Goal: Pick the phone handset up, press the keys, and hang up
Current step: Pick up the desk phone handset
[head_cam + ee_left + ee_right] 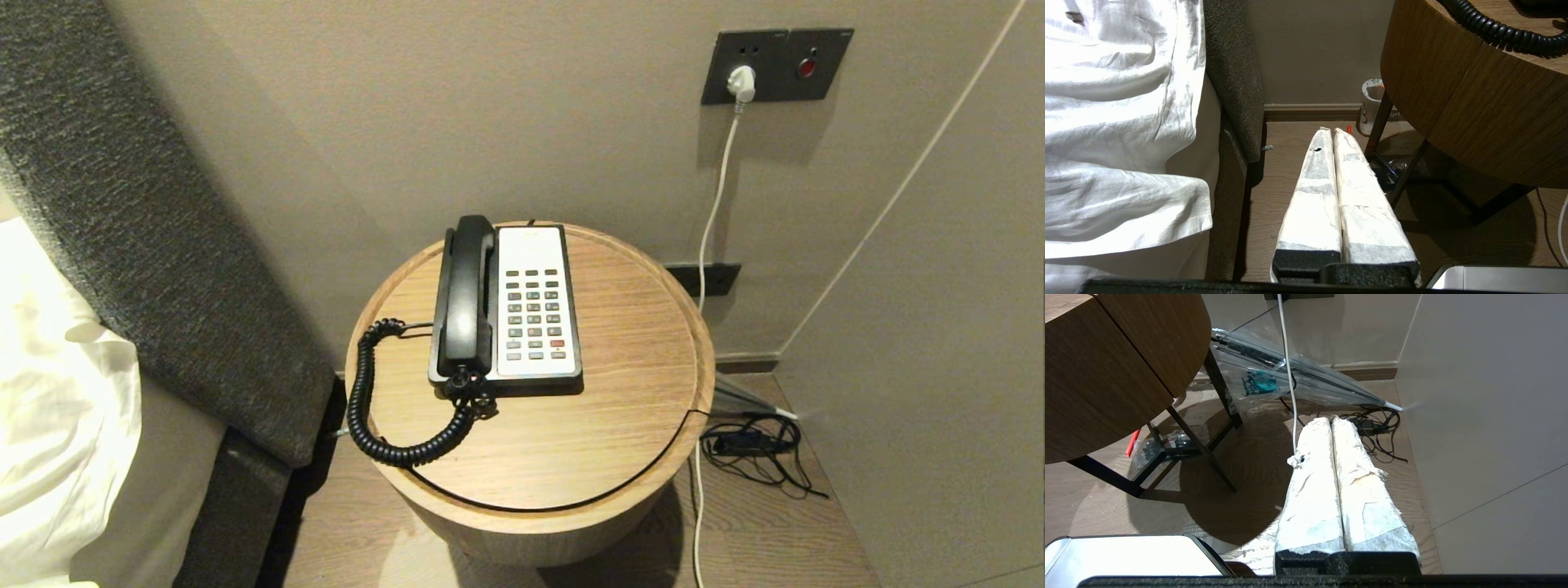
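The glossy black phone handset (465, 298) lies in its cradle on the left side of the phone base (563, 377), on the round wooden side table (637, 359). Its black coiled cord (367, 408) loops over the table's left front edge and also shows in the left wrist view (1498, 30). The keys (535, 314) form a grid on the white faceplate to the right of the handset. My left gripper (1331, 130) is shut and empty, low beside the table on the bed side. My right gripper (1331, 419) is shut and empty, low on the table's right. Neither arm shows in the head view.
A grey headboard (163, 245) and white bedding (57, 425) stand left of the table. A wall plate (775, 65) with a white plug and red button is at the back right. Cables (751, 445), a clear umbrella (1298, 375) and a paper cup (1372, 104) lie on the floor.
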You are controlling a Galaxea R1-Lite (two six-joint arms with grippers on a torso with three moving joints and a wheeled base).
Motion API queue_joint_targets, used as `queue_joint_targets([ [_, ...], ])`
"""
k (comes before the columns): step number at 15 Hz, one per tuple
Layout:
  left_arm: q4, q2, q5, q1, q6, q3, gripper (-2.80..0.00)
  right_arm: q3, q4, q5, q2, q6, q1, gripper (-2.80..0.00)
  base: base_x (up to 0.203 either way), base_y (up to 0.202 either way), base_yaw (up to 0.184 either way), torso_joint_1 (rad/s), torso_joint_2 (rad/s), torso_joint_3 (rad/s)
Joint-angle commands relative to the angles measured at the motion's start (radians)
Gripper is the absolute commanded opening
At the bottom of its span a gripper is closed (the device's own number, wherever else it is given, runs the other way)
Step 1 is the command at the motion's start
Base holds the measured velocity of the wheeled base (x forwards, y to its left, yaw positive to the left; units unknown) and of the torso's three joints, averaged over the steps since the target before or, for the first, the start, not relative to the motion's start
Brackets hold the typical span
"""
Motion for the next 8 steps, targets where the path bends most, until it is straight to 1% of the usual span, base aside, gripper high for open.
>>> queue_joint_targets([
  [1, 0.0, 0.0, 0.0, 0.0, 0.001, 0.0, -2.8, 0.0, -0.001, 0.0, 0.002, 0.0, 0.0, -2.8, 0.0, 0.0, 0.0, 0.0, 0.0, 0.0],
  [3, -0.006, 0.0, 0.0, 0.0, 0.004, -0.002, -2.8, 0.0, 0.0, 0.0, 0.002, 0.0, 0.0, -2.8, 0.0, 0.0, 0.0, 0.0, 0.0, 0.0],
  [4, -0.02, 0.0, -0.01, 0.0, 0.014, -0.032, -2.8, 0.0, -0.001, 0.0, 0.002, -0.001, 0.0, -2.8, 0.0, 0.0, 0.0, 0.0, 0.0, 0.0],
  [5, -0.015, 0.008, -0.031, 0.0, 0.016, -0.097, -2.8, 0.0, -0.001, 0.0, 0.002, -0.002, 0.0, -2.8, 0.0, 0.0, 0.0, 0.0, 0.0, 0.0],
  [6, 0.018, 0.037, -0.077, 0.0, 0.017, -0.206, -2.8, 0.0, -0.001, 0.0, 0.002, -0.002, 0.0, -2.8, 0.0, 0.0, 0.0, 0.0, 0.0, 0.0],
  [7, 0.07, 0.093, -0.14, 0.0, 0.012, -0.357, -2.8, 0.0, -0.001, 0.0, 0.002, -0.002, 0.0, -2.8, 0.0, 0.0, 0.0, 0.0, 0.0, 0.0],
  [8, 0.131, 0.176, -0.202, 0.001, -0.004, -0.533, -2.8, 0.0, -0.001, 0.0, 0.002, 0.0, 0.0, -2.8, 0.0, 0.0, 0.0, 0.0, 0.0, 0.0],
])
